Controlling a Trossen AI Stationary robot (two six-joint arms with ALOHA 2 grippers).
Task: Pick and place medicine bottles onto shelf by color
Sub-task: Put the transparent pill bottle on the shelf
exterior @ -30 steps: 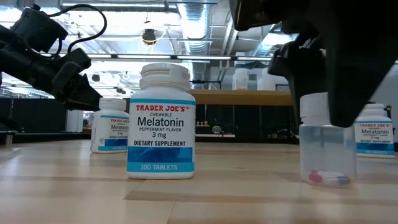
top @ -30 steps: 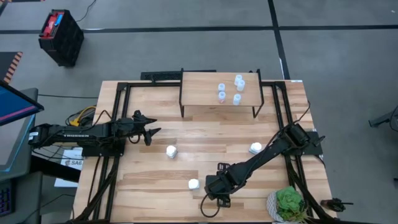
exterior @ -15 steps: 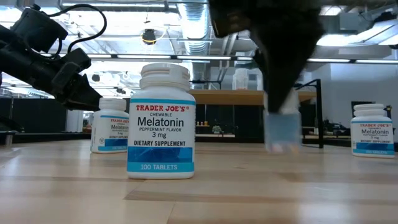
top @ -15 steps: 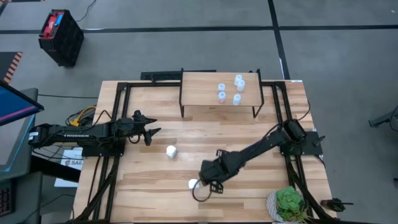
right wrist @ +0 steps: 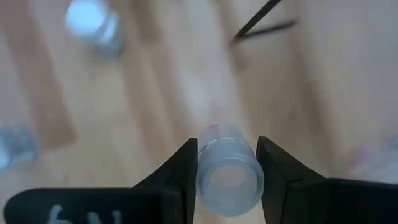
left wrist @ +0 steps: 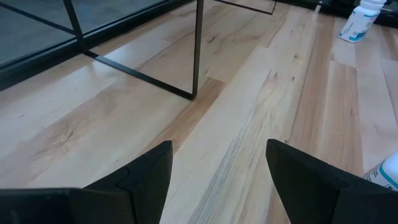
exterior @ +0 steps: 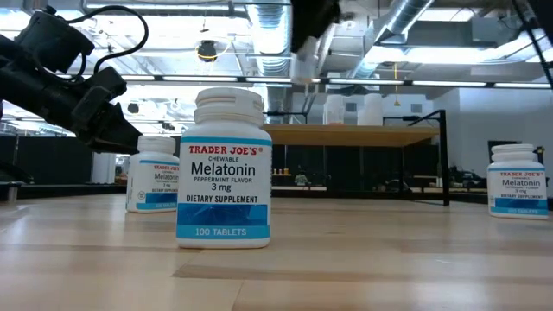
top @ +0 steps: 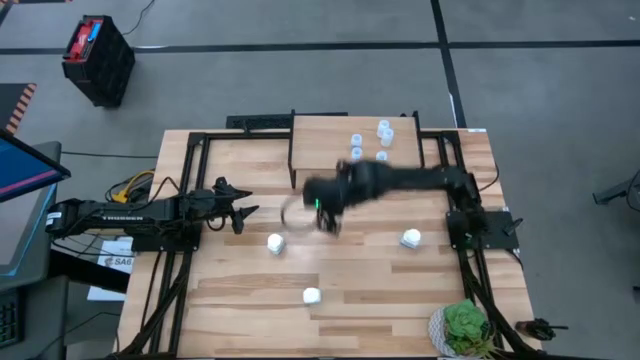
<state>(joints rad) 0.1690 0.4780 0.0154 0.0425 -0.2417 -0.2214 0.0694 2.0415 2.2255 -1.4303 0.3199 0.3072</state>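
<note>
My right gripper (top: 322,210) hangs high over the table's middle, in front of the shelf (top: 320,150), shut on a small translucent medicine bottle (right wrist: 229,171) that also shows high up in the low view (exterior: 304,67). Several more small bottles (top: 384,128) stand on the shelf's right half. Three white medicine bottles stand upright on the table: one mid-left (top: 275,243), one near the front (top: 311,296), one at the right (top: 411,238). My left gripper (top: 240,215) waits open at the left, low over the wood (left wrist: 217,149). My right gripper pinches the small bottle's round body (right wrist: 202,163) between its two fingers, one on each side, just under the cap end. The fingers slant down from above. The bottle is lifted clear of the table.
A potted green plant (top: 463,328) stands at the near right corner. The shelf's thin black legs (left wrist: 198,50) stand on the table ahead of my left gripper. The shelf's left half (top: 315,140) is bare wood.
My right gripper has lifted the small translucent bottle off the table near the front edge. It has swung fast up and toward the far edge, to the space in front of the shelf, tipping as it went. The white bottles have stayed put.
</note>
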